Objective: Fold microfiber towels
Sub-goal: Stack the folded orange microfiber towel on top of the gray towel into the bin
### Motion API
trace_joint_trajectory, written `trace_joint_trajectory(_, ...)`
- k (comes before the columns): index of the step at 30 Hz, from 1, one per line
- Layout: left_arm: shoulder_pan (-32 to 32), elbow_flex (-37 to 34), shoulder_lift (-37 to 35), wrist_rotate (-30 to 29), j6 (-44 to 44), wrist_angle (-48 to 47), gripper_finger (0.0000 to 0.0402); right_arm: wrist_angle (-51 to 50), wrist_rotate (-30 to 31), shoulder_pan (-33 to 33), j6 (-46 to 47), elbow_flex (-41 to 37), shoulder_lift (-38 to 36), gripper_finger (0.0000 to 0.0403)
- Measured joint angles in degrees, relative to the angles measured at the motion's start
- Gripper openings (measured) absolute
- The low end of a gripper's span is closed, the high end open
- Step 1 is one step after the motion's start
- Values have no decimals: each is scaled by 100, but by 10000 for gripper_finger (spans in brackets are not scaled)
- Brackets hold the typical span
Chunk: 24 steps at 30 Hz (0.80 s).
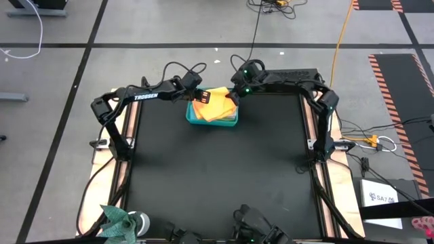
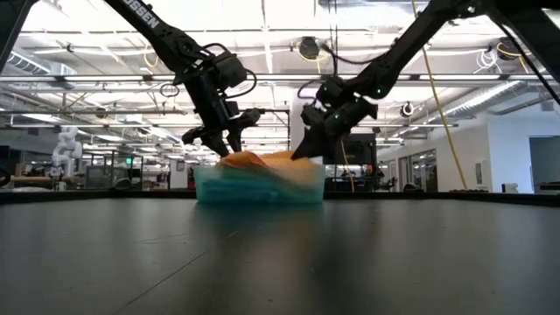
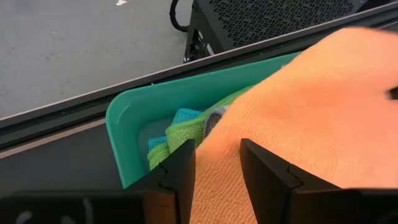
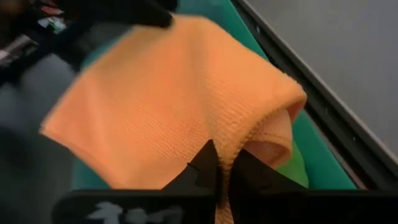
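Here, orange towel (image 1: 214,106) draped flat across bin (image 1: 192,117), only the right pincer gripping it

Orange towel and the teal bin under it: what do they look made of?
Orange towel: soft, matte microfiber-like cloth; fine looped weave shows, and it drapes and folds where the right gripper pinches it. Teal bin: apparently rigid plastic, with a smooth, slightly glossy, rounded rim.

The scene is lit evenly from above by rows of ceiling lights (image 2: 262,35), which are seen as bright glare in the low view. The black table (image 1: 217,169) is rendered dark and matte. Motion blur is seen across the orange-yellow towel (image 4: 174,93) in both wrist views.
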Motion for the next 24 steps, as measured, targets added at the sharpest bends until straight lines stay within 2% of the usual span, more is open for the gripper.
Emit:
trace_joint_trajectory(6, 0, 0, 0, 0, 70, -2, 127, -85, 108, 35, -16, 4, -331, 4)
trace_joint_trajectory(12, 0, 0, 0, 61, 110, -4, 127, -429, 117, 231, -16, 4, -159, 8)
trace_joint_trajectory(18, -7, 0, 0, 151, 112, -102, 127, -351, 143, 551, -69, 4, 6, 8)
trace_joint_trajectory(24, -7, -2, 0, 149, 176, -219, 127, -399, 950, 692, -255, 7, -80, 9)
